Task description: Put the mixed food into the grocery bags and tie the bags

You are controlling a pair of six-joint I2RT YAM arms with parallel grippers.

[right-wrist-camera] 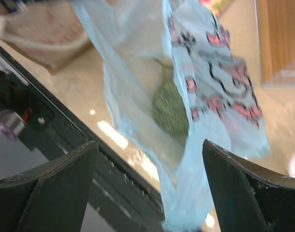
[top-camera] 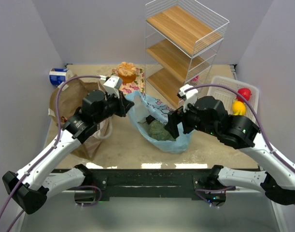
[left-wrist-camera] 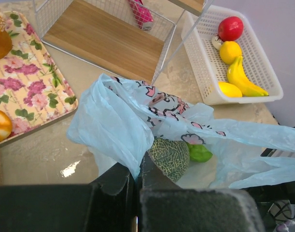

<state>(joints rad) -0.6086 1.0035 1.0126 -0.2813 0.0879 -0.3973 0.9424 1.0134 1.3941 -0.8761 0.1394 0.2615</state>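
Note:
The light-blue plastic bag (top-camera: 159,123) lies open mid-table with a netted green melon (left-wrist-camera: 170,157) and a small green fruit (left-wrist-camera: 200,153) inside. My left gripper (left-wrist-camera: 136,176) is shut on the bag's left edge and holds it up. My right gripper (right-wrist-camera: 149,188) is open, its jaws on either side of the bag's right side (right-wrist-camera: 205,159), not gripping. The brown paper bag (top-camera: 72,108) lies at the left under the left arm. A red fruit (left-wrist-camera: 231,28), lemons (left-wrist-camera: 230,51) and a banana (left-wrist-camera: 244,79) sit in the white basket (left-wrist-camera: 263,53).
A wire shelf rack (top-camera: 186,46) with wooden boards stands at the back, a pink packet (left-wrist-camera: 140,12) on the table behind it. A floral tray (left-wrist-camera: 26,92) with orange cake (top-camera: 127,72) is back centre-left. A blue-and-white item (top-camera: 59,76) lies at the far left.

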